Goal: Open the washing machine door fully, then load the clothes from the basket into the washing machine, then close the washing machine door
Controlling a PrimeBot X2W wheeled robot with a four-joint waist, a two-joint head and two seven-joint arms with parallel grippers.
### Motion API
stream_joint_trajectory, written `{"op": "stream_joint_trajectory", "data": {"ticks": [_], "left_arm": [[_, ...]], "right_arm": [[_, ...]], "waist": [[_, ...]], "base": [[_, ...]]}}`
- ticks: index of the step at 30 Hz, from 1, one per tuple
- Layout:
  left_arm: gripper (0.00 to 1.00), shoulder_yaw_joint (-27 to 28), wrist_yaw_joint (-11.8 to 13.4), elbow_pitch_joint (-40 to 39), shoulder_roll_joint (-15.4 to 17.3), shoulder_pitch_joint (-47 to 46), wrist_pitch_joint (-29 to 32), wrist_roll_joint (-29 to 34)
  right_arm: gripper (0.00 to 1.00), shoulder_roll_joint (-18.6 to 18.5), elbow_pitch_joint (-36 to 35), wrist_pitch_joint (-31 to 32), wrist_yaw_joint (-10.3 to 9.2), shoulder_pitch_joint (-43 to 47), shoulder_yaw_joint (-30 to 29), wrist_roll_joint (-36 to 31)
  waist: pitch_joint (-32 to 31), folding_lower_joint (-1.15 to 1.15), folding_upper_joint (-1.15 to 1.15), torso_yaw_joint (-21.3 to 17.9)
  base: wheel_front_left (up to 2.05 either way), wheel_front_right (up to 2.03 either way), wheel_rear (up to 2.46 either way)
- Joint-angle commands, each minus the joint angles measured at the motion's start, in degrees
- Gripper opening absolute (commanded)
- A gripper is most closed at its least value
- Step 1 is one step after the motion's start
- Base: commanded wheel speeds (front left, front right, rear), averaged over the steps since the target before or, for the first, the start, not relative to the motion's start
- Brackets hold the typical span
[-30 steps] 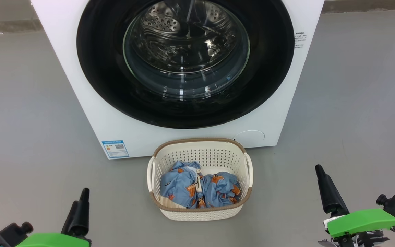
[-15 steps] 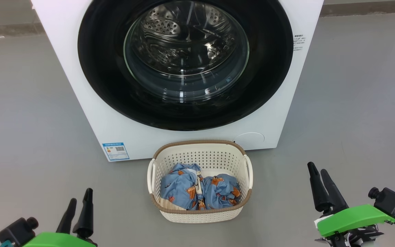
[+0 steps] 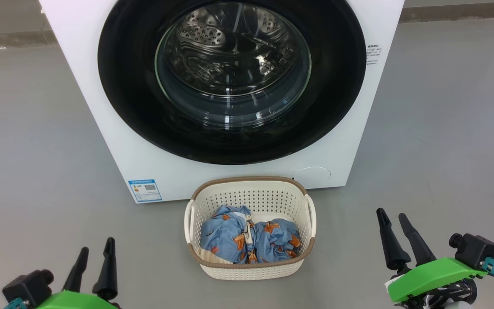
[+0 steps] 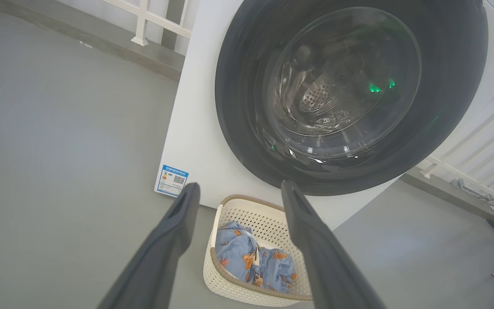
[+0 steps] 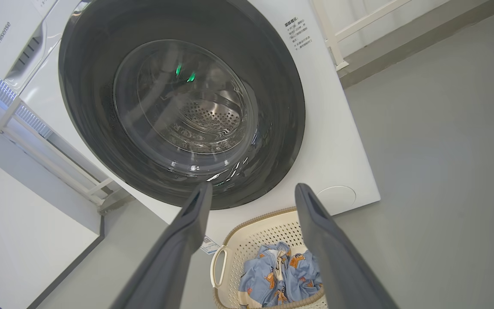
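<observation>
In the upper centre of the head view we see the big white front-loading washing machine [image 3: 350,141]. Its large round washing machine door [image 3: 135,107], a glossy black ring around a clear glass bowl, is shut flat against the front and faces us. Just below it, on the grey floor [image 3: 37,150], sits the small cream perforated plastic basket [image 3: 251,268]. Its long axis runs left to right, with a handle at each end and the mouth upward. The light blue clothes [image 3: 230,236] printed with orange-brown animals lie bunched inside it. Our left gripper [image 3: 97,244] at lower left and right gripper [image 3: 391,213] at lower right both point up the frame, fingers parted and holding nothing.
</observation>
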Motion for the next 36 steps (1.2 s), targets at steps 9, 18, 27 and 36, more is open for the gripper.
{"op": "stream_joint_trajectory", "data": {"ticks": [9, 18, 27, 36], "left_arm": [[1.0, 0.7, 1.9, -0.8, 2.6, -2.7, -2.3, 7.2], [1.0, 0.1, 3.4, -0.7, 3.5, -2.7, -3.9, 12.5], [1.0, -0.6, 5.2, -0.9, 4.6, -2.8, -4.7, 17.5], [1.0, -1.0, 7.1, -1.4, 5.3, -2.8, -5.1, 21.1]], "right_arm": [[1.0, 0.2, -1.2, -1.4, 0.07, -3.7, 0.6, -8.7], [1.0, 0.5, -1.1, -2.1, 0.08, -4.2, 0.5, -15.5], [1.0, 0.7, -1.3, -2.5, 0.08, -4.6, 0.0, -21.9], [1.0, 0.8, -1.7, -2.6, 0.09, -4.9, -1.1, -27.3]], "waist": [[-0.1, 0.0, 0.0, 0.0], [-0.5, 0.0, 0.0, 0.1], [-0.5, 0.0, 0.0, 0.1], [-0.3, 0.0, 0.0, 0.2]], "base": [[0.0, 0.0, 0.0], [0.0, 0.0, 0.0], [0.0, 0.0, 0.0], [0.0, 0.0, 0.0]]}}
